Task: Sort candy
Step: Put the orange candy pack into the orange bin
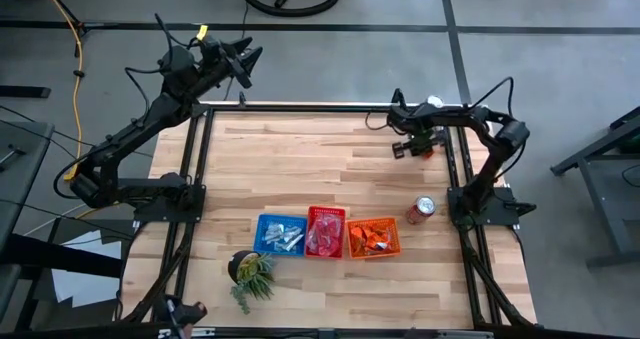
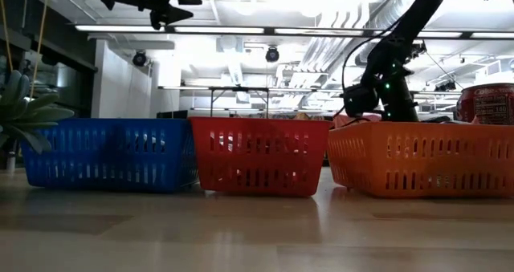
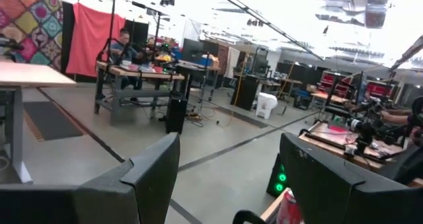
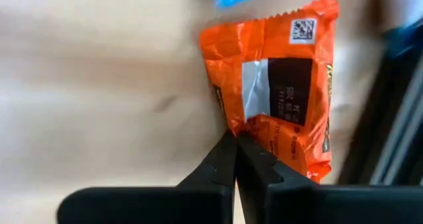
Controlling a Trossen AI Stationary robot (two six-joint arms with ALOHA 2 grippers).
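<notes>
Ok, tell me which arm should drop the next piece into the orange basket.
The right. Its gripper is shut on an orange candy packet near the table's far right edge, up-table from the orange basket. The left gripper hangs open and empty beyond the far left corner.

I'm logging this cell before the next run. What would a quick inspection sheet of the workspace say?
Surface: wooden table, mostly bare.
Job's things: blue basket, red basket and orange basket in a row near the front edge, each with candy inside; one orange packet pinched by the right gripper.
Clutter: soda can beside the orange basket; potted plant by the blue basket.
Grippers: right gripper shut on the orange packet, over the table's far right part; left gripper open, raised beyond the far left corner.
Cables: yellow cable on the floor at left.
Surroundings: workshop benches, a person seated far off.
</notes>
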